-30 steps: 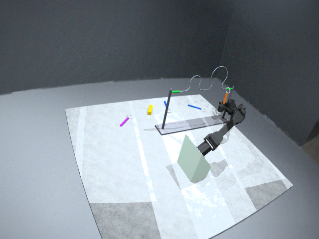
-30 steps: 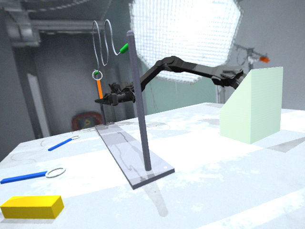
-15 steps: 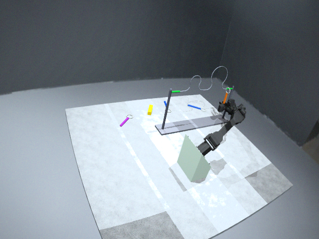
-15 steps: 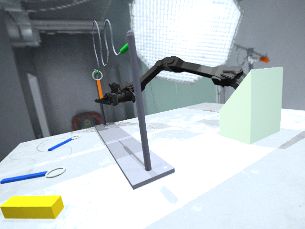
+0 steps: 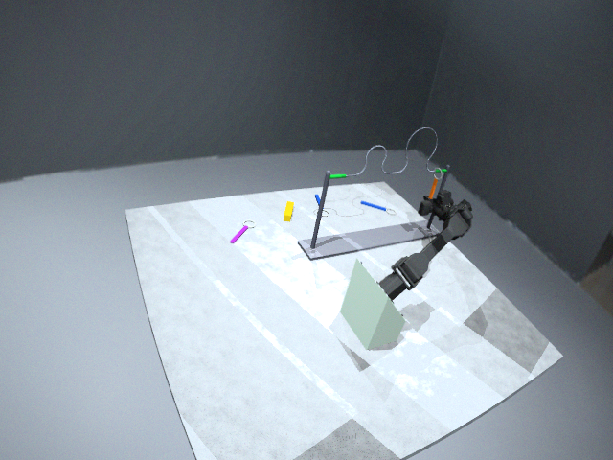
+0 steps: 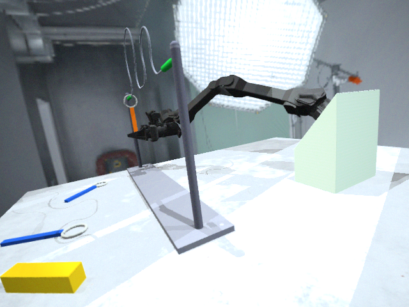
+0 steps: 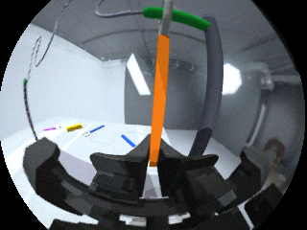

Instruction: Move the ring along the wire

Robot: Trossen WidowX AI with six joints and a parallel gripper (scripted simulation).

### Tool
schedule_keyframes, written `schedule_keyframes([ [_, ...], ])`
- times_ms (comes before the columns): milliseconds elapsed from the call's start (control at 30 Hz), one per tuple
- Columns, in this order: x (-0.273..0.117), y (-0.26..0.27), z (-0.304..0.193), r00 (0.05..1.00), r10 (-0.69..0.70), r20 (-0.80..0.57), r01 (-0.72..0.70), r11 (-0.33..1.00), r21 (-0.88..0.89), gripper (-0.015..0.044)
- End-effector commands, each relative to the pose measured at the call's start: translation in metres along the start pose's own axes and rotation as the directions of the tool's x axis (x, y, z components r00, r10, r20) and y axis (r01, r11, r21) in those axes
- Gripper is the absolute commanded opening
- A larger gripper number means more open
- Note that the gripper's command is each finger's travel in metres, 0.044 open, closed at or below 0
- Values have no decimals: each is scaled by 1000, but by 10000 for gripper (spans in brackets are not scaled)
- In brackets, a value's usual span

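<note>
The pale round ring [image 5: 434, 174] [image 6: 124, 102] [image 7: 166, 19] is hanging around the green wire section [image 5: 443, 171] [image 6: 129, 98] [image 7: 189, 19] beside the dark grey cylindrical post [image 5: 442, 183] [image 6: 138, 153] [image 7: 214, 62]. Near that post, the black two-fingered gripper [image 5: 430, 199] [image 6: 135, 133] [image 7: 153, 136] is pinching the lower end of the straight orange handle [image 5: 433, 188] [image 6: 133, 119] [image 7: 160, 96], its fingers standing nearly closed.
</note>
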State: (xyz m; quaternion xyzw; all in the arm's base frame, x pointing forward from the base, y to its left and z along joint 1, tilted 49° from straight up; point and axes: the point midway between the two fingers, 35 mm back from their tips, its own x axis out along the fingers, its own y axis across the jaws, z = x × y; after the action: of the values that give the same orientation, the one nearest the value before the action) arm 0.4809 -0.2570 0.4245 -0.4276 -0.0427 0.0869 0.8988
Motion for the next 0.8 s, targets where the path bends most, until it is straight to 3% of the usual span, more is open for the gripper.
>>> schedule_keyframes([
  [0,0,0,0,1000,0,0,0,1000,0,-103],
  [67,0,0,0,1000,0,0,0,1000,0,-150],
  [767,0,1,14,1000,-3,0,3,1000,2,-150],
])
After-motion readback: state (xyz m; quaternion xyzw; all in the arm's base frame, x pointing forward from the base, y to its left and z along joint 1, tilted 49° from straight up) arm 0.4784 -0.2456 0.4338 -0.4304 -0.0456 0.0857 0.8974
